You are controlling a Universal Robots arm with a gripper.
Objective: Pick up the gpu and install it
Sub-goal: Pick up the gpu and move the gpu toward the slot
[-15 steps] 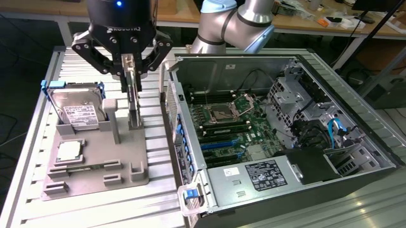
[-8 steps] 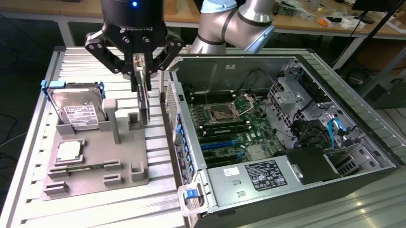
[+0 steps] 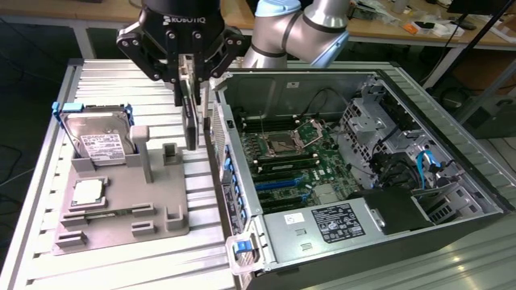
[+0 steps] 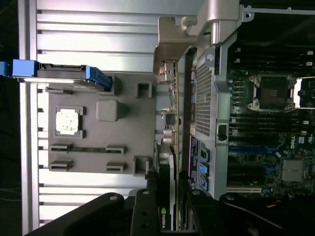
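Holding gpu (image 3: pixel 192 124) on edge | exterior view: my gripper (image 3: pixel 190 84) is clamped on it, above the tray (image 3: pixel 121 208) edge nearest the computer case (image 3: pixel 274 90) | wrist view: bracket (image 4: pixel 172 44) sits close beside the case wall | risk: bracket snags that wall and twists the gpu in my grip.

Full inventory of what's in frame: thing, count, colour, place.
ribbed metal table: 1, silver, beneath.
grey fixture plate: 1, grey, on the table, exterior view's left.
open black computer case: 1, black, exterior view's right, green motherboard inside.
silver boxy hard drive in blue frame: 1, silver and blue, standing in a fixture slot.
small square silver chip: 1, silver, in a fixture pocket.
thin flat dark gpu card with silver metal bracket: 1, dark, held on edge between fixture and case.
robot arm: 1, silver-grey, beyond the case.
tool: 1, black, shut on the gpu card.
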